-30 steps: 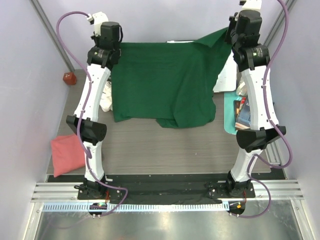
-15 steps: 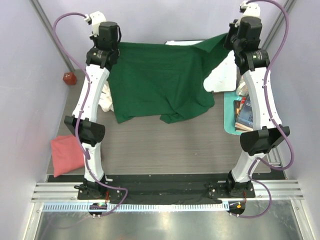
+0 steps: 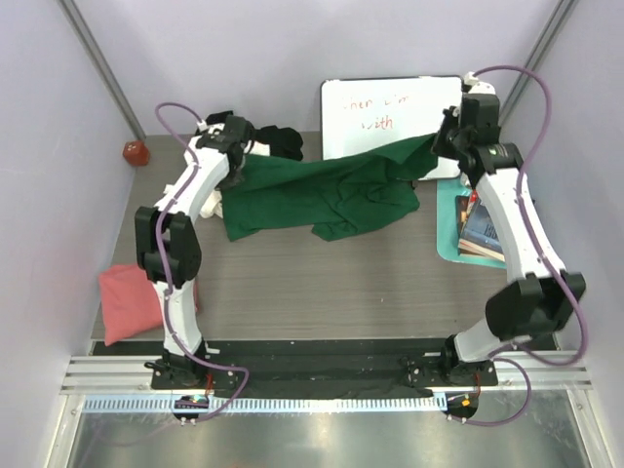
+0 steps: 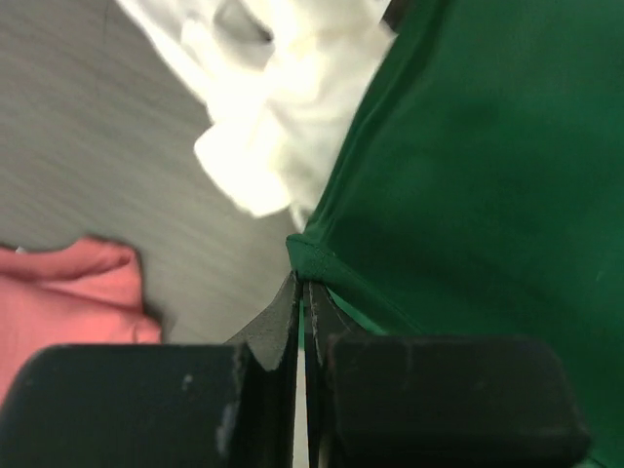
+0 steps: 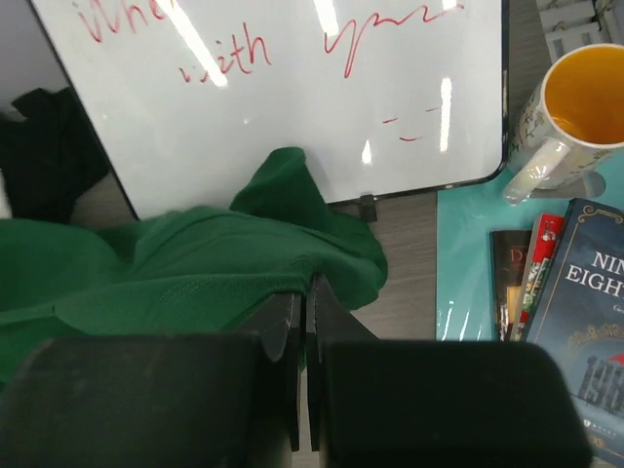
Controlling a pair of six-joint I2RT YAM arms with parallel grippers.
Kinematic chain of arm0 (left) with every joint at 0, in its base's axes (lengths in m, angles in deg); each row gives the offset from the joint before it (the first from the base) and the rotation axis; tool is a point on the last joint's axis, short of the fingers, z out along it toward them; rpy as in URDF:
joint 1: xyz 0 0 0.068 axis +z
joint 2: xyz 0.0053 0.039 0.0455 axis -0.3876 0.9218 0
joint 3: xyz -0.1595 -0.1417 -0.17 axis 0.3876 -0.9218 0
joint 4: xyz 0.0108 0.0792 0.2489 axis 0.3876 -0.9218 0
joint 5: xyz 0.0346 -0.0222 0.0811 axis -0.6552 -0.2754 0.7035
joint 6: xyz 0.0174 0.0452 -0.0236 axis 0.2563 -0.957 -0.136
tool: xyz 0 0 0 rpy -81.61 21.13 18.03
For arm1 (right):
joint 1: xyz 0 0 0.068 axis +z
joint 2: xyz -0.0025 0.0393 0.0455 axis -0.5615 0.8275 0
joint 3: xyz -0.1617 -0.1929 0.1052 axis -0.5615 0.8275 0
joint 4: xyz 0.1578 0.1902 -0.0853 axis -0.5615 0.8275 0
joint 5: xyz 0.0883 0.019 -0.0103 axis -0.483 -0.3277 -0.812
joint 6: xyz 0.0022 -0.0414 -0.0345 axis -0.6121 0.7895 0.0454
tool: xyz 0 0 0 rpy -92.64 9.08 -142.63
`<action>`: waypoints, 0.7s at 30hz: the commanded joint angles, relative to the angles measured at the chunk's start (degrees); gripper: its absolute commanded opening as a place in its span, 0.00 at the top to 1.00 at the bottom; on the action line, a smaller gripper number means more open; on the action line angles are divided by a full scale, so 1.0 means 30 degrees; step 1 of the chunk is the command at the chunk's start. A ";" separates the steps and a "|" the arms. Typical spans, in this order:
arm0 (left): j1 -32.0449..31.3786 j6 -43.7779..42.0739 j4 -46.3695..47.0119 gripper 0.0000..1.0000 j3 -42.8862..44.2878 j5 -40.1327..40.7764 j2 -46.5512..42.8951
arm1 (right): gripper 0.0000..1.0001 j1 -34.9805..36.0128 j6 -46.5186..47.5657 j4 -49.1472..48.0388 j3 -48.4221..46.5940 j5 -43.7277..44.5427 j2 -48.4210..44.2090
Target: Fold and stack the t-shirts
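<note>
The dark green t-shirt (image 3: 322,195) is stretched between my two grippers near the back of the table, its lower part bunched on the surface. My left gripper (image 3: 237,156) is shut on its left corner (image 4: 304,255). My right gripper (image 3: 444,146) is shut on its right edge (image 5: 292,278). The white t-shirt (image 4: 263,88) lies crumpled left of the green one, partly under my left arm (image 3: 210,203). The black t-shirt (image 3: 280,141) is heaped at the back, also showing in the right wrist view (image 5: 49,146). The salmon pink t-shirt (image 3: 132,300) lies folded at the table's left front edge.
A whiteboard (image 3: 385,117) with red writing lies at the back right. A teal mat (image 3: 450,219) on the right carries books (image 3: 480,226) and a yellow-lined mug (image 5: 570,107). A small red cube (image 3: 135,152) sits at the far left.
Both grippers have come down from high up towards the table, lowering the green t-shirt. It no longer hangs spread out; it now drapes low and bunched, uncovering the whiteboard and black t-shirt.
</note>
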 commanded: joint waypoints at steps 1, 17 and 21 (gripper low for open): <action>0.0147 0.0370 -0.0319 1.00 0.0194 0.0935 -0.4168 | 0.99 -0.0171 -0.0525 -0.1593 0.0808 0.0357 -0.4857; 0.0205 -0.1504 0.2694 1.00 0.4819 0.2637 -0.5639 | 0.99 -0.0142 -0.1608 -0.4727 -0.3162 0.1034 -0.1944; 0.0205 -0.2645 0.2993 1.00 0.9345 0.2636 -0.3973 | 0.99 -0.0171 -0.2224 -0.5107 -0.7004 0.0242 0.0288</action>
